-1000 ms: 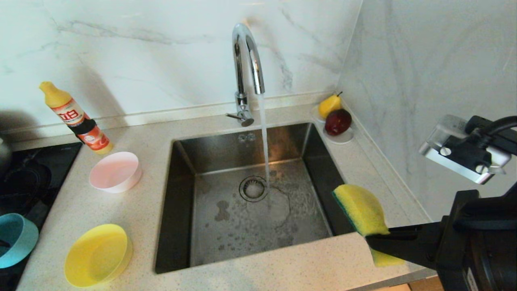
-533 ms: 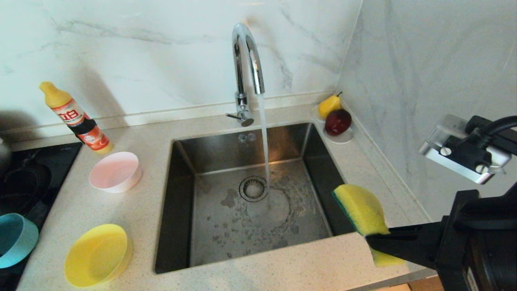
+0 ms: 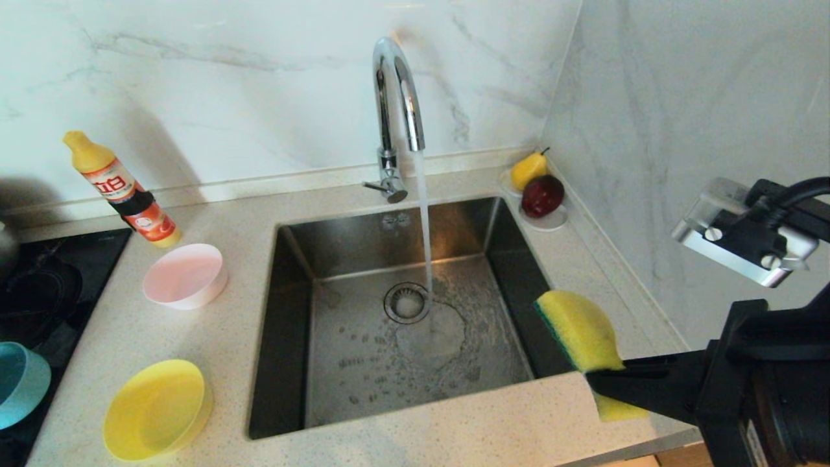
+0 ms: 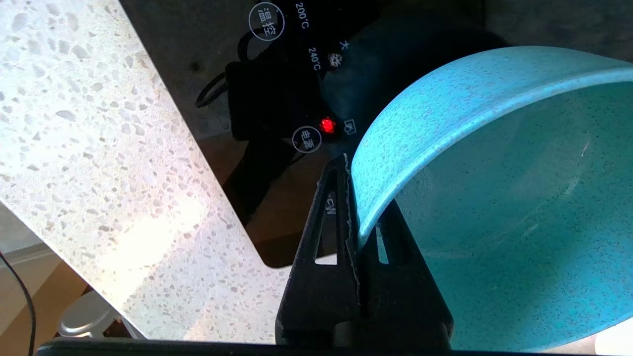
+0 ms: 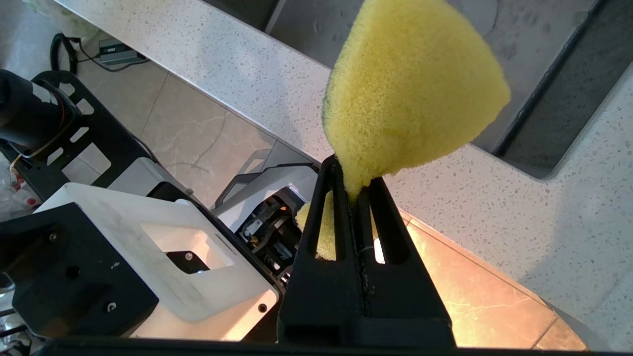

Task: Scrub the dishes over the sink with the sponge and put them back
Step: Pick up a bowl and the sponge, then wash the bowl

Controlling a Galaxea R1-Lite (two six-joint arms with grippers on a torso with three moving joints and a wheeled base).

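Risk is at the left gripper (image 4: pixel 353 198): it pinches only the thin rim of the blue bowl (image 3: pixel 19 392) over the black stove (image 3: pixel 45 292), so the bowl may slip. The right gripper (image 3: pixel 606 383) squeezes the sponge (image 3: pixel 577 331) beside the sink (image 3: pixel 292 259).

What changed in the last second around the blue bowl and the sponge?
The left hand closed on the rim of the blue bowl, and the bowl shifted slightly toward the left edge of the head view. The right hand stayed shut on the sponge near the sink's right edge. The pink bowl, yellow bowl and running tap stayed put.
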